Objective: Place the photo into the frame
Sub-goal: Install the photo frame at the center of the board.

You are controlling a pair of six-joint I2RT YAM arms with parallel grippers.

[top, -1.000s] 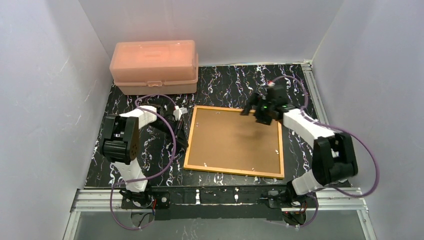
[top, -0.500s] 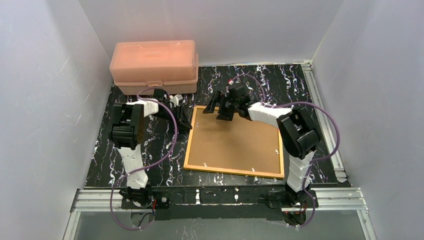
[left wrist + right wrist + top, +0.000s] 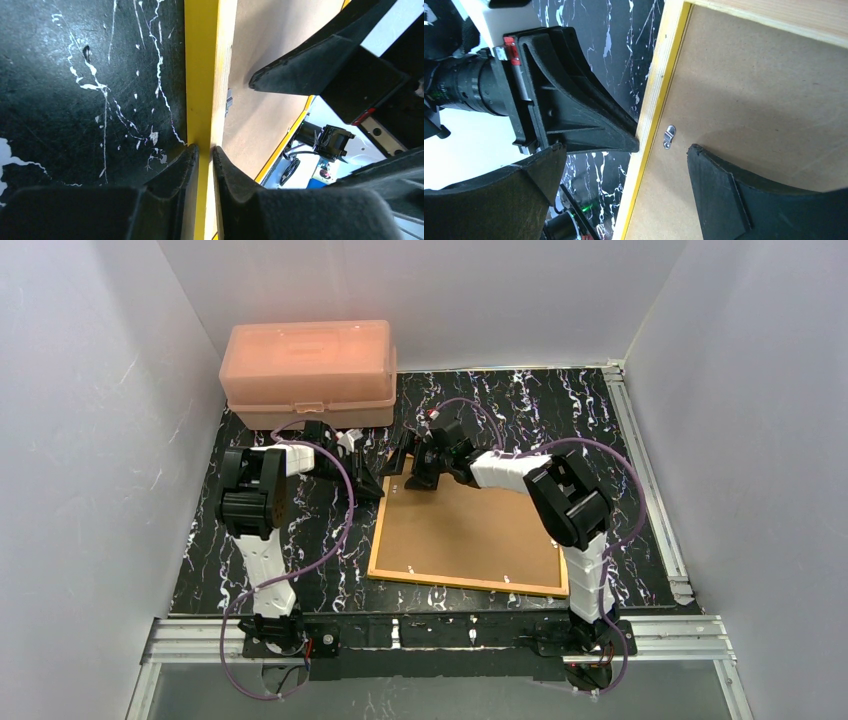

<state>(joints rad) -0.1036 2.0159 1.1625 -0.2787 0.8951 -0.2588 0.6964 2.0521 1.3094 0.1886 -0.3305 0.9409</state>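
Note:
The frame lies back-up on the black marbled table, its brown backing board filling it. The photo is out of view. My left gripper sits at the frame's left rail near the far left corner. In the left wrist view the left gripper has its fingers pinching the yellow and wood edge of the frame. My right gripper hovers open over that same corner. In the right wrist view the right gripper straddles the frame's rail, with a finger on each side.
A pink plastic box stands at the back left, just behind both grippers. A small metal clip sits on the backing board beside the rail. White walls enclose the table on three sides.
The right arm has swung left across the frame, from its far right corner to its far left corner, staying open. The left gripper has shifted farther up the left rail.

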